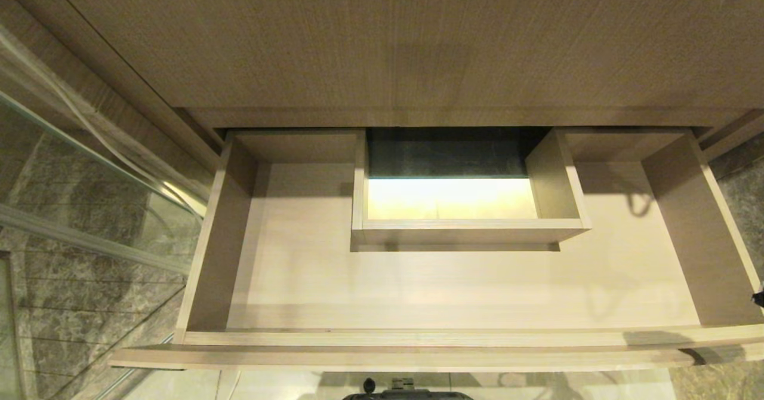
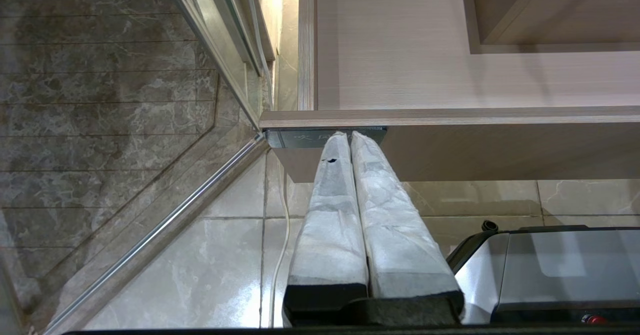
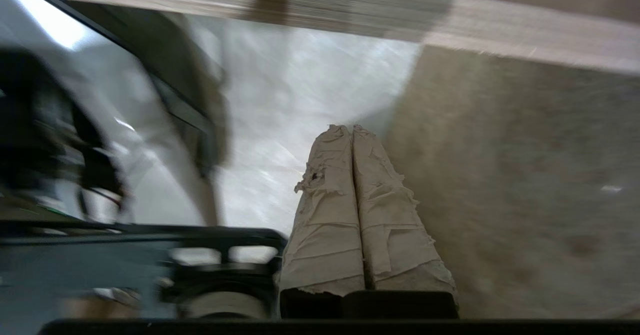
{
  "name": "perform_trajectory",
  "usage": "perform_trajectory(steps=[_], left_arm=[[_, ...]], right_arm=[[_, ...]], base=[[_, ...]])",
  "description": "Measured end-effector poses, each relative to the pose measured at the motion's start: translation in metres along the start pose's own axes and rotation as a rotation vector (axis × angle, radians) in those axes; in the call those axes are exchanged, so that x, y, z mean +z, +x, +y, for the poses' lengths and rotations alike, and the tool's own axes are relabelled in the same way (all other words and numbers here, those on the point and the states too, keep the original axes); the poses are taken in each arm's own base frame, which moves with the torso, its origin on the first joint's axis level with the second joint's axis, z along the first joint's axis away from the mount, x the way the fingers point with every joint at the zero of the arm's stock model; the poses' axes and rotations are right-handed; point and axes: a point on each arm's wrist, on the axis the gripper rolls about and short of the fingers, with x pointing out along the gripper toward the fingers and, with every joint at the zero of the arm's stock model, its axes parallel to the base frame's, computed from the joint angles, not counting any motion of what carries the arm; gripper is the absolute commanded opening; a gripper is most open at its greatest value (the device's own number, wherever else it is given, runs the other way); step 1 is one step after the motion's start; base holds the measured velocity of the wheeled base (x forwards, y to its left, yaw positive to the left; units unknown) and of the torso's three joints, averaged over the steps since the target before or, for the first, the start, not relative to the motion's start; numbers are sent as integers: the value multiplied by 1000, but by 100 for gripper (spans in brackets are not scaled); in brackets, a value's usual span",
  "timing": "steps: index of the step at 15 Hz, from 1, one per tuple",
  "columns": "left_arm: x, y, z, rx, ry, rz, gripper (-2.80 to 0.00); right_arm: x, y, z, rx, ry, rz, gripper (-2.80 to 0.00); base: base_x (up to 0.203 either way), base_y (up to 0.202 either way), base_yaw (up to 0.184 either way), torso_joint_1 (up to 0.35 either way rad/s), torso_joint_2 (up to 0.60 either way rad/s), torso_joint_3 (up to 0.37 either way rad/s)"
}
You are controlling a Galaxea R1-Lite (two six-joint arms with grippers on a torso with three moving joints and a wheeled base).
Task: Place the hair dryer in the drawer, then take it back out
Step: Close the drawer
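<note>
Drawer pulled open, nothing lying in it

The drawer [image 1: 418, 286] stands open; the hair dryer is out of sight. Left gripper [image 2: 350, 136] by the drawer's front left corner, right gripper [image 3: 351, 129] over floor, both with fingers pressed together, holding nothing.

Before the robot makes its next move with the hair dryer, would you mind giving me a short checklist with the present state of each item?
1. Drawer pulled out and open: ok.
2. Drawer floor free to take the hair dryer: ok, nothing lies on it; only the boxed cut-out stands at mid-back.
3. Hair dryer located: not ok, it shows in no view.
4. Right gripper ready to grasp: not ok, its wrapped fingers are shut together and hold nothing.
5. Left gripper clear of the drawer: cannot tell; its shut fingertips sit at the dark label on the drawer front, and contact is unclear.
6. Right wrist view usable: not ok, it is blurred.
</note>
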Motion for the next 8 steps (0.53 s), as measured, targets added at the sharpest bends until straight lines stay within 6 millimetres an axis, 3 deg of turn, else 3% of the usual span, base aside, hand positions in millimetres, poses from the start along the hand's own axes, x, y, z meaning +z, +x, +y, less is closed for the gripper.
perform_trajectory(steps=[4,8], left_arm=[[0,0,0,0,-1,0,-280],[0,0,0,0,0,-1,-280]], right_arm=[[9,16,-7,-20,-59,41,-280],[6,29,-14,-22,-99,130,-280]], base=[[0,0,0,0,0,0],[0,0,0,0,0,0]])
